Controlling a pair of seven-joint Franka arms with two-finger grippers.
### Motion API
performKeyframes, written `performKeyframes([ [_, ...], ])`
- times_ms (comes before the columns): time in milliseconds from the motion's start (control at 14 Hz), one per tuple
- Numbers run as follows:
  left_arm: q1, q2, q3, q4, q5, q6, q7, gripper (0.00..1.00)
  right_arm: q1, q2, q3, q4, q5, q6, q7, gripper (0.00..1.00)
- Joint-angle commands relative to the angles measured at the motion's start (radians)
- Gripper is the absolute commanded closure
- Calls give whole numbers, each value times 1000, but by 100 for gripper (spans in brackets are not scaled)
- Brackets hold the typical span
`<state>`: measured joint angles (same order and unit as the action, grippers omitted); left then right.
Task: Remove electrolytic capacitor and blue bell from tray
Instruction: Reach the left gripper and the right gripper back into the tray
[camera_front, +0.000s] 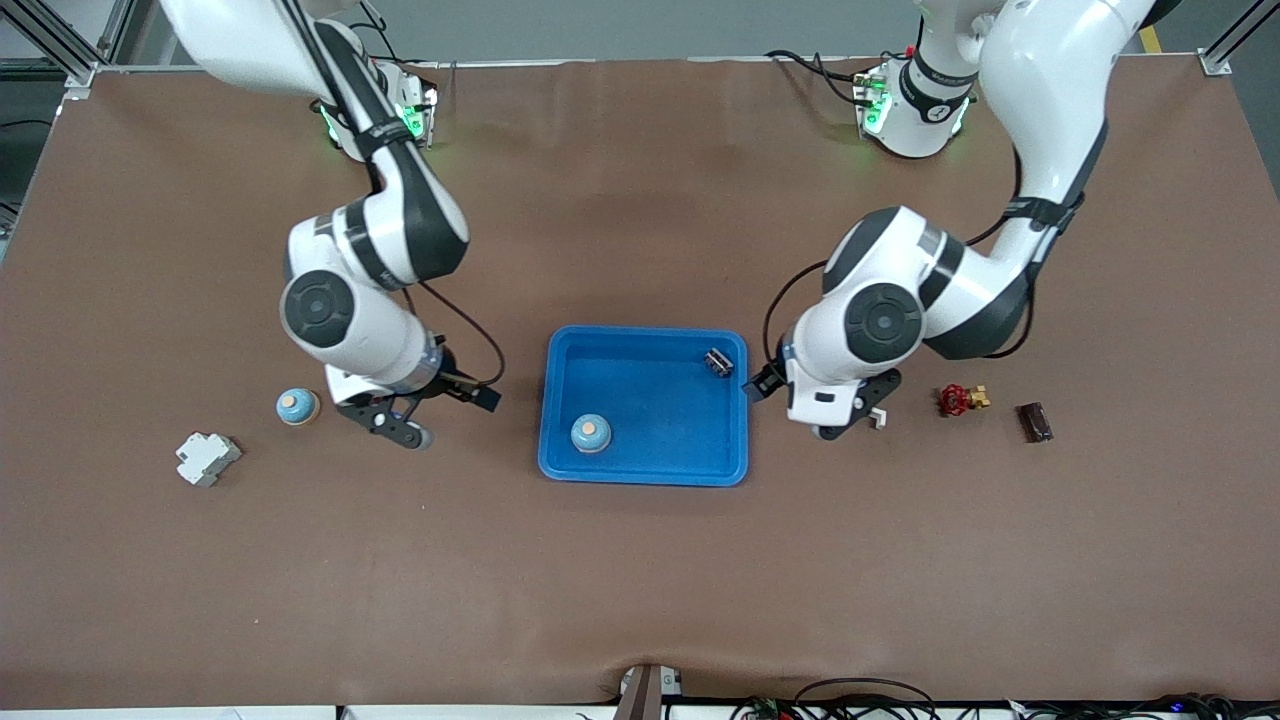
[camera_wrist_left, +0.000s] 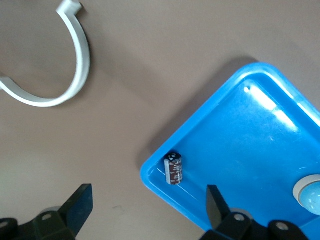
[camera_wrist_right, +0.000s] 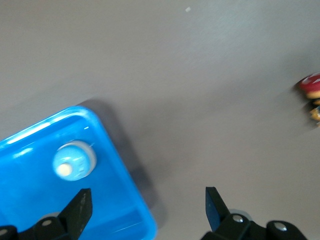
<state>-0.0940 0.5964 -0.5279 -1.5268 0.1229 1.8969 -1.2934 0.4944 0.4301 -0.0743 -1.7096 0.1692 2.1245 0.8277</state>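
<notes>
tray (camera_front: 645, 345): glossy blue plastic | table (camera_front: 640, 580): matt brown cloth-like cover, smooth | capacitor (camera_wrist_left: 173, 168): shiny dark sleeve | arms: glossy white shells

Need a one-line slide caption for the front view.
Capacitor and bell sit in the blue tray; open left end effector and right end effector flank it.

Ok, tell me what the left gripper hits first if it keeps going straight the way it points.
Most likely the bare table, right beside the blue tray corner that holds the capacitor. The open left gripper straddles that corner, so one finger might catch the rim instead; depth is unclear.
</notes>
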Motion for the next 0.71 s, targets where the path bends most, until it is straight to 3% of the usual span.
performKeyframes([
  [0, -47, 69, 5, 30, 62, 69, -104, 0, 53, 79, -10, 53, -8, 64, 105, 0],
  [143, -69, 106, 6, 30, 107, 109, -180, 0, 88, 148, -10, 93, -11, 109, 169, 0],
  [357, -73, 146, 6, 30, 129, 131, -231, 0, 122, 269, -12, 234, -14, 106, 263, 0],
  [643, -99, 187, 17, 31, 129, 148, -270, 0, 125, 352, -15, 332, -16, 98, 284, 0],
])
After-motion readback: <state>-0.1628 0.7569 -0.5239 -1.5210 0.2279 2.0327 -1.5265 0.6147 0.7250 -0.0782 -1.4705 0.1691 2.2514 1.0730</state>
